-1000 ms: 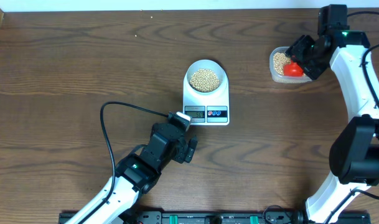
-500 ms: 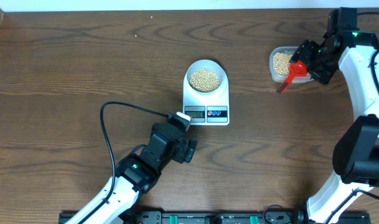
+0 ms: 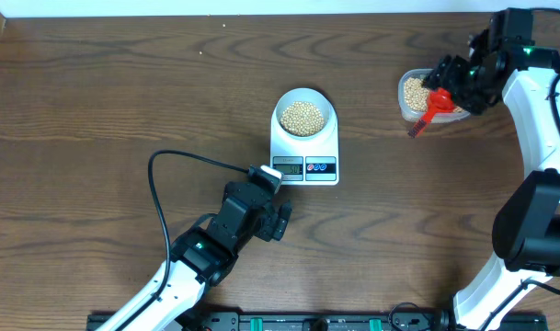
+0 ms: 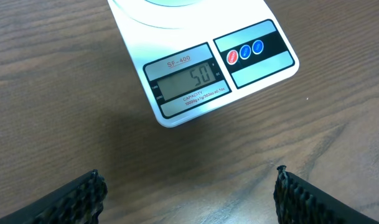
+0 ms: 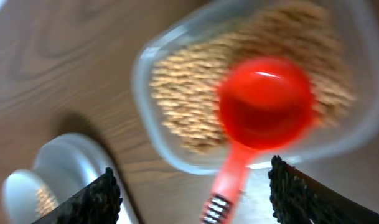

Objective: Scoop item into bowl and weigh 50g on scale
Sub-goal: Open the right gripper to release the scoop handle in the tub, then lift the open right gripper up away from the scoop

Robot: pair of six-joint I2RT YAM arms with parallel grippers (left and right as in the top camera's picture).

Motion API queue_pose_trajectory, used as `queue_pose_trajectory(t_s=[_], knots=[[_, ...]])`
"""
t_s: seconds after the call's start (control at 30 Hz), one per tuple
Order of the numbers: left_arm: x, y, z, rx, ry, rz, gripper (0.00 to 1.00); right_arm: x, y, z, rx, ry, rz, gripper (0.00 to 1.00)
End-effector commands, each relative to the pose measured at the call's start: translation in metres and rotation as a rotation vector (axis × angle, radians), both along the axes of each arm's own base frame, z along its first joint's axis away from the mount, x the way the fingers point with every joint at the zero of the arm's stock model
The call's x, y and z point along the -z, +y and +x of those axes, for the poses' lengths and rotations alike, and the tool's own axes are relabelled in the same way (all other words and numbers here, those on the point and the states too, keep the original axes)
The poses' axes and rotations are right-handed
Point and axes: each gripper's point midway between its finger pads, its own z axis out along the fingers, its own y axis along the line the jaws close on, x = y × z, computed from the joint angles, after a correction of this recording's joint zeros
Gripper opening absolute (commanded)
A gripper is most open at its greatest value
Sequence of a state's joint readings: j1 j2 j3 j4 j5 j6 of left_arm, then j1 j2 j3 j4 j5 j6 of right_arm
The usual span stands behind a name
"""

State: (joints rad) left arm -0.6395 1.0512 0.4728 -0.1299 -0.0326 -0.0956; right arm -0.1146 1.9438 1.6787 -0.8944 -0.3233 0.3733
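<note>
Dark wood-grain tabletop (image 3: pixel 123 83) fills the overhead view. Our left gripper (image 4: pixel 188 186) hangs with its jaws spread wide and empty just short of the scale (image 3: pixel 305 154), which lies straight ahead of it, display (image 4: pixel 184 83) end nearest. Well off to the right, our right gripper (image 5: pixel 192 171) hovers over the clear tub (image 3: pixel 401 97), fingers wide apart and gripping nothing. The red scoop (image 3: pixel 434 101) lies beneath them, cup inside the tub, handle running out over the rim toward the front-left. That arm is far the nearer to it.

The white bowl (image 3: pixel 280 115) sits on the scale, partly filled with soybeans (image 3: pixel 304 118). We read "SF-400" above the display, which shows 50, so we judge the weighing done.
</note>
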Motion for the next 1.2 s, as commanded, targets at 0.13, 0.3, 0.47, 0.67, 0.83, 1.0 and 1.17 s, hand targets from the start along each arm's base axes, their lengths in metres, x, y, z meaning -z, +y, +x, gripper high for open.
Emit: queue_pose_trajectory(t_s=[0.13, 0.3, 0.47, 0.67, 0.83, 1.0, 1.17], knots=[[-0.011, -0.001, 0.006, -0.002, -0.036, 0.006, 0.88, -0.026, 0.032, 0.006, -0.173, -0.125, 0.143, 0.74], [-0.011, -0.001, 0.006, -0.002, -0.036, 0.006, 0.88, -0.032, 0.040, 0.008, -0.199, -0.150, 0.188, 0.73], [-0.011, -0.001, 0.006, -0.002, -0.036, 0.006, 0.89, -0.038, 0.043, 0.010, -0.210, -0.167, 0.205, 0.73], [-0.011, -0.001, 0.006, -0.002, -0.036, 0.006, 0.88, -0.047, 0.044, 0.014, -0.217, -0.192, 0.203, 0.73], [-0.011, -0.001, 0.006, -0.002, -0.036, 0.006, 0.88, -0.054, 0.054, 0.017, -0.240, -0.212, 0.200, 0.73], [-0.011, -0.001, 0.006, -0.002, -0.036, 0.006, 0.88, -0.057, 0.066, 0.020, -0.269, -0.234, 0.198, 0.73], [-0.011, -0.001, 0.006, -0.002, -0.036, 0.006, 0.88, -0.061, 0.083, 0.024, -0.307, -0.268, 0.195, 0.73]])
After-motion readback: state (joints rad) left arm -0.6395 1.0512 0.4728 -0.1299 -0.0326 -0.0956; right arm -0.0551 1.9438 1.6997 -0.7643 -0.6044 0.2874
